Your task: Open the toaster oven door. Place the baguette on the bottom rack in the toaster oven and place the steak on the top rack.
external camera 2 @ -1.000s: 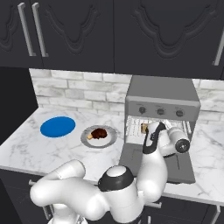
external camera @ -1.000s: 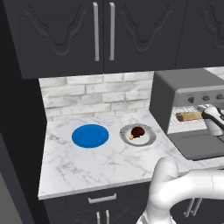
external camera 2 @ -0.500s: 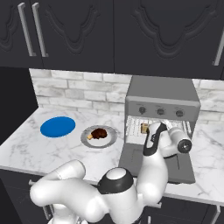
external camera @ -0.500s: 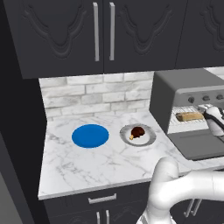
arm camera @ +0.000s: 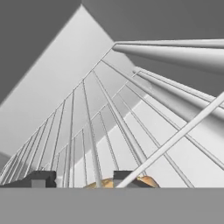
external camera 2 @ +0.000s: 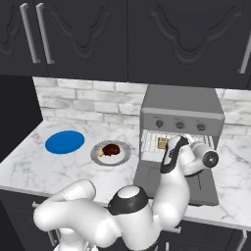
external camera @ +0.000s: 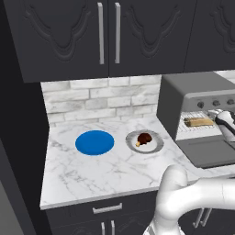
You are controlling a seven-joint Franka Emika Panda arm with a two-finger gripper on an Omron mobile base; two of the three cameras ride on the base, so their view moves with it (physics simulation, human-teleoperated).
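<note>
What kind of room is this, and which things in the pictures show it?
It looks like a home kitchen. A grey toaster oven stands on a white marble counter, with a steak on a plate beside it. Dark wall cabinets hang above a pale brick backsplash.

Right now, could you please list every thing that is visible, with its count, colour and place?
toaster oven: one, matte grey, on the right end of the counter, against the wall.
toaster oven door: one, grey, open, lying flat in front of the oven.
wire rack: at least one, light grey, inside the oven.
baguette: one, tan-golden, lying on a rack inside the oven.
steak: one, dark brown, on the grey plate.
grey plate: one, middle of the counter.
blue plate: one, left of the grey plate.
counter: one, white marble.
upper cabinets: dark, above the counter.
gripper: one, dark fingertips, inside the oven, at the baguette.
</note>
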